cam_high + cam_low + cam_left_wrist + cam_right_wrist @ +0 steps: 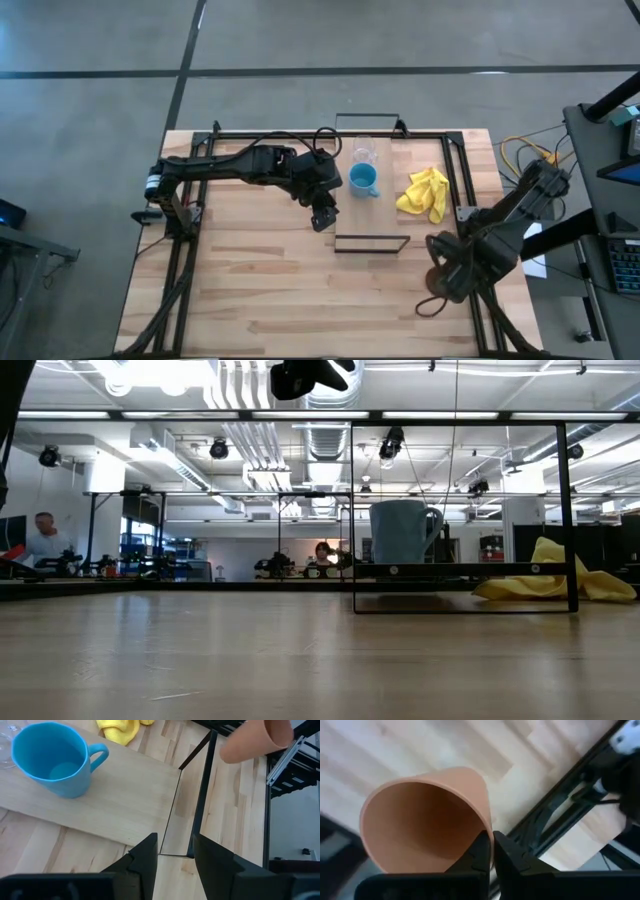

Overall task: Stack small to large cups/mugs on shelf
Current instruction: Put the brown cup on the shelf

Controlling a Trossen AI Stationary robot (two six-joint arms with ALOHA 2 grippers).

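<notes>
Near the table's right edge, the right gripper [488, 851] is pinching the rim of the brown-orange cup [427, 817] and holding it in the air off the table [250, 280]. On the shelf [372, 215], toward its far end, the light-blue mug [363, 180] is standing upright with the clear glass cup [364, 153] just behind it. Beside the shelf's left edge, the left gripper [175, 855] is hovering with fingers spread, holding nothing. Right of the shelf, a yellow cloth [425, 192] is lying.

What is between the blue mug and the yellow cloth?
Only bare light-wood shelf board lies between the light-blue handled mug and the crumpled yellow cloth, as the high view shows.
</notes>
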